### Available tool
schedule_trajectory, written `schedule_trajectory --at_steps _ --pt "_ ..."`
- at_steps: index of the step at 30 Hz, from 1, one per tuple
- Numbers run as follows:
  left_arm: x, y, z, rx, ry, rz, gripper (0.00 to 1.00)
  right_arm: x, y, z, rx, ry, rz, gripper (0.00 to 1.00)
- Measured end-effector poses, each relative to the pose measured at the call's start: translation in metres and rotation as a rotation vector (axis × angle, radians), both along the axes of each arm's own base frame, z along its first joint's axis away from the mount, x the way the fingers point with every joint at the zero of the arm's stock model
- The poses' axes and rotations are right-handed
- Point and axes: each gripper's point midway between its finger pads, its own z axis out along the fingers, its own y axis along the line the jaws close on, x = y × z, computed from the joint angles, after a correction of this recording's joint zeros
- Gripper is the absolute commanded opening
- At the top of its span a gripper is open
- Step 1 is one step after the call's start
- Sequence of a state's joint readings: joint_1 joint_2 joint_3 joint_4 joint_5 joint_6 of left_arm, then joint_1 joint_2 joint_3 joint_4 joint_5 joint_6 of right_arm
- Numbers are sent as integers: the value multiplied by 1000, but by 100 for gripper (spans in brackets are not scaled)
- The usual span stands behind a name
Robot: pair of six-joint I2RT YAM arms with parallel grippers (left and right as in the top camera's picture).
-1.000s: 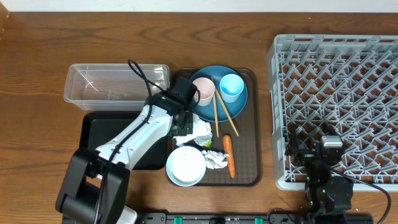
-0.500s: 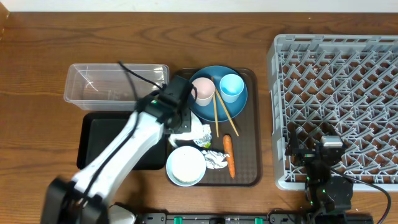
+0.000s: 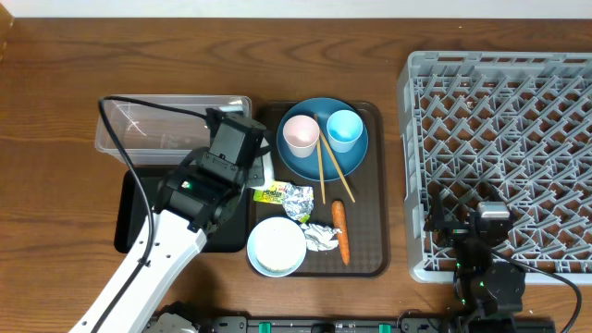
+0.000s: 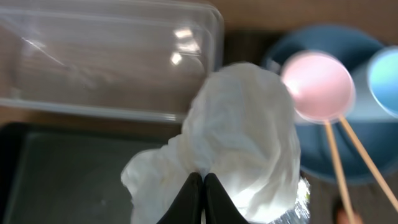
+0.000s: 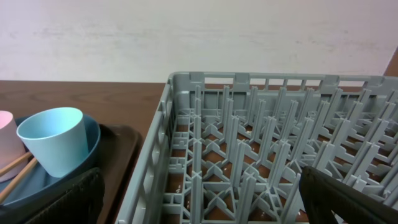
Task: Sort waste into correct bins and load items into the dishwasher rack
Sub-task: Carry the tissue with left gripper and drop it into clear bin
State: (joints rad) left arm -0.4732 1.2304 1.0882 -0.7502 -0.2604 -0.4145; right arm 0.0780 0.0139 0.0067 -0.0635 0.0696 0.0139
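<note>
Two grippers are showing. The left gripper (image 4: 203, 188) is clenching a crumpled white paper wad (image 4: 239, 134), which is bulging out just ahead of its closed fingertips. Ahead and to its left the clear tub (image 4: 106, 56) is lying on the table (image 3: 55, 83), and the black bin (image 4: 56, 177) is sitting below it on the left. To its right the pink cup (image 4: 317, 87) and the light blue cup (image 3: 344, 129) are standing on the blue plate (image 3: 356, 153), with the chopsticks (image 3: 329, 168) leaning across its rim. Just right of this gripper, a second wad with a yellow-green wrapper (image 3: 287, 195) is lying on the brown tray (image 3: 370, 222). The carrot (image 3: 340, 229) and white bowl (image 3: 277, 246) are lying further off. The right gripper (image 5: 199, 190) is hanging spread open and holding nothing, with the grey rack (image 5: 280, 149) stretching ahead of it.
</note>
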Motion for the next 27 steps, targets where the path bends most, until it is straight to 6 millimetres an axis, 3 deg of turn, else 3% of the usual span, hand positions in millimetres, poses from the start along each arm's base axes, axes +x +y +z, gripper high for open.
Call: schedule_trajectory --at_steps 7,12,20,27 --pt "36 14 31 93 -198 55 6 0 0 -1 0 4 0 99" --pt "54 43 31 166 -227 143 6 0 0 -1 0 5 0 99" --pt "83 107 -9 256 -144 316 6 0 0 -1 0 5 0 99" --pt "98 137 -58 297 -41 381 6 0 0 -1 0 4 0 99"
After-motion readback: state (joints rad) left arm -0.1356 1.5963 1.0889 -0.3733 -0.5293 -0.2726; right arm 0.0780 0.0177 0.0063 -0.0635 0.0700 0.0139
